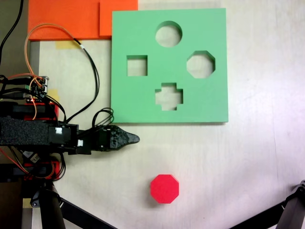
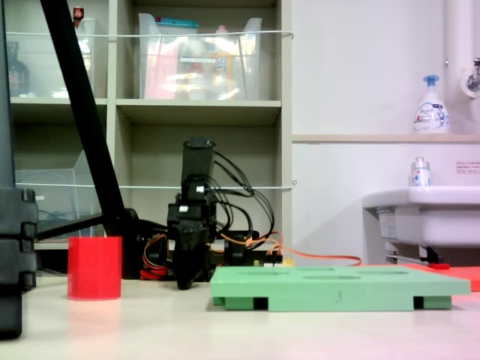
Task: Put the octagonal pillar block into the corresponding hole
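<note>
Spreading pale across both exterior views, the tabletop (image 1: 248,157) carries everything. The light-green foam board (image 1: 169,67) lies flat on it, with a round cutout, a square one, a cross-shaped one and the eight-sided hole (image 1: 200,64) nearest the first exterior view's right edge; the hole is empty. An orange sheet (image 1: 66,19) lies at the board's upper left corner in the first exterior view. The black arm (image 1: 28,132) reaches in from the first exterior view's left, below the board's lower edge, and its gripper (image 1: 129,139) ends in a closed dark point with nothing in it, just off the board's lower left corner. The red octagonal pillar block (image 1: 165,189) stands on the tabletop, apart from the gripper, lower and further toward the first exterior view's right, and well clear of the board.
</note>
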Controlling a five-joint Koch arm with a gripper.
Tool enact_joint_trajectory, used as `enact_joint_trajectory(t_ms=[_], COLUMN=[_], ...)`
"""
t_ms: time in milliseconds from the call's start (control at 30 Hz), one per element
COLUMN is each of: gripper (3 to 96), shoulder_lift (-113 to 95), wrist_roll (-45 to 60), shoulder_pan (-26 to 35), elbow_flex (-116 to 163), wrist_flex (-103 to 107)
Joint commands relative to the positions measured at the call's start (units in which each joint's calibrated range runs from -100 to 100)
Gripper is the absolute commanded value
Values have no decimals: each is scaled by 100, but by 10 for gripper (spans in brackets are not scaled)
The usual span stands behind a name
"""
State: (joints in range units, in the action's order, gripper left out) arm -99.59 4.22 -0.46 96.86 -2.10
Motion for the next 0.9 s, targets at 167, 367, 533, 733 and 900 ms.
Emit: enact_joint_trajectory(t_ms=[167,367,533,733,900], gripper=[487,487,487,486,478], shoulder_lift=[-41,-41,-41,-41,-41], wrist_roll=[44,44,44,49,54], shoulder_pan=[0,0,0,39,39], elbow_flex=[314,314,314,314,314], wrist_flex=[109,109,109,109,119])
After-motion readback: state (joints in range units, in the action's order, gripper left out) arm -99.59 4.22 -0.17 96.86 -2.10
